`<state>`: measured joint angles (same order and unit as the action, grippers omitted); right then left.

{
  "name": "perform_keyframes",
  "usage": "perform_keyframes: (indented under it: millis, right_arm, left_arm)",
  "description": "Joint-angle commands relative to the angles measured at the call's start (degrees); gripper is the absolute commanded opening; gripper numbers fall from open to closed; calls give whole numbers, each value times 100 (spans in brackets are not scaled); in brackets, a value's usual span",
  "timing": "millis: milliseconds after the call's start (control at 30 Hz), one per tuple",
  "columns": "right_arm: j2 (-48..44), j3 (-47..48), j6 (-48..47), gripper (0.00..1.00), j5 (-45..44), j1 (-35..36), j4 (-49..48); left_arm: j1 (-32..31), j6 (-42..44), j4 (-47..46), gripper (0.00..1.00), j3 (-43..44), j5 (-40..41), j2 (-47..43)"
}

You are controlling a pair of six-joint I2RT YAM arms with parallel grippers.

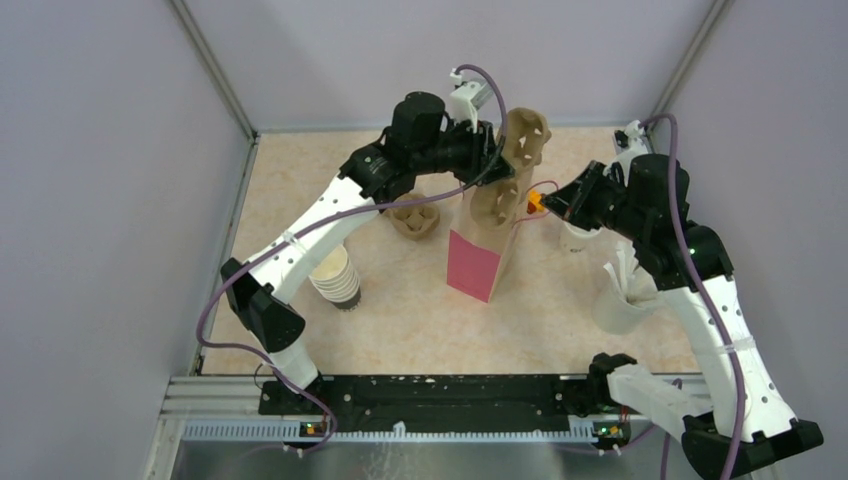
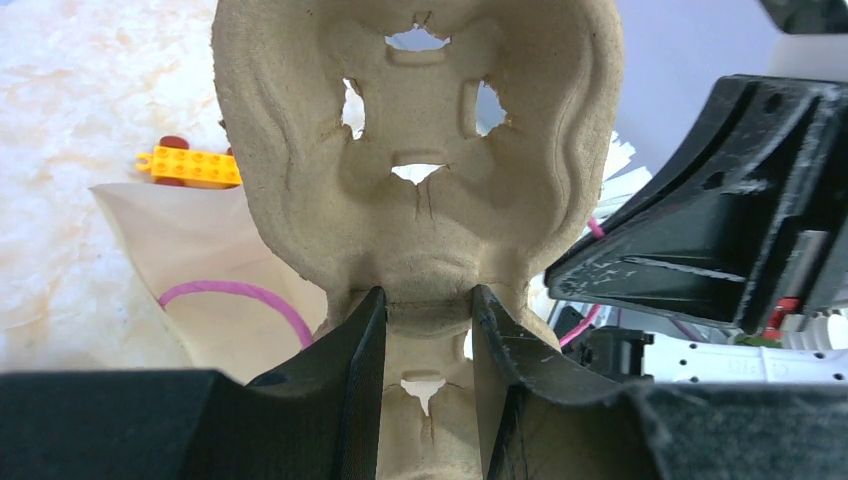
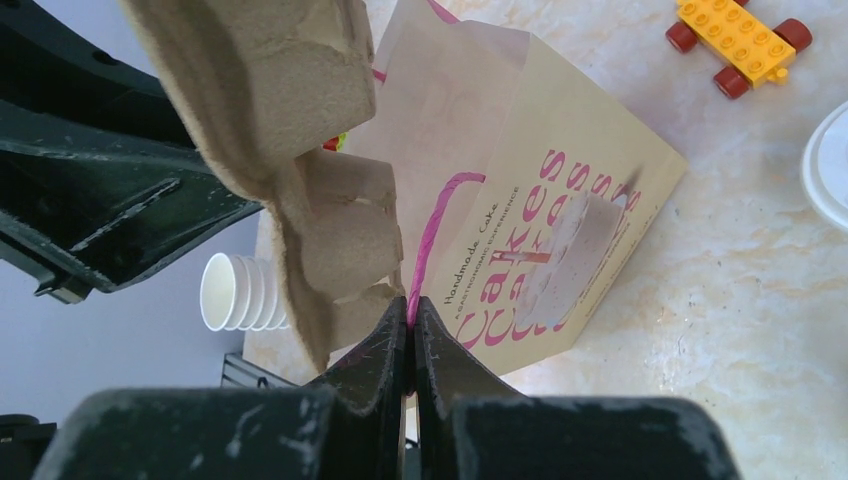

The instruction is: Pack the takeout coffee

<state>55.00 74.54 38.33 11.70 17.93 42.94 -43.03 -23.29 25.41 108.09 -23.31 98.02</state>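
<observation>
Left gripper [image 2: 428, 300]: I see it clamped on carrier [image 2: 420, 150] ridge.
Right gripper [image 3: 411, 312]: together on pink handle [image 3: 432, 225].
Takeout coffee [image 3: 832, 165]: apart from bag [image 3: 600, 180] edge.

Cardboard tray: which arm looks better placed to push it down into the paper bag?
Left, probably: the left pincer already grips the tray above the bag. The right pincer is shut on the bag's pink handle, so it is occupied.

Small white takeout coffee [image 3: 832, 165], round white lid on, upright on the table [image 3: 740, 300], right of the paper bag [image 3: 560, 200]
</observation>
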Motion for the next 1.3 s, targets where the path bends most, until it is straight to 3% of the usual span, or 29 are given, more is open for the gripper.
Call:
perform_keyframes:
  millis: [0, 500, 800, 1267]
  right_arm:
    - [-138, 73, -106, 0, 121, 13, -85]
    - [-35, 133, -36, 0, -86, 11, -45]
    - [-6, 134, -8, 0, -101, 16, -162]
    - [87, -42, 35, 0, -107, 16, -398]
  left_arm:
    - [-30, 428, 175, 26, 147, 330, -101]
    - [-57, 388, 1148, 29, 418, 529, -17]
    - [-83, 263, 1033, 27, 292, 346, 78]
    - [-198, 221, 2273, 25, 1284, 1066, 733]
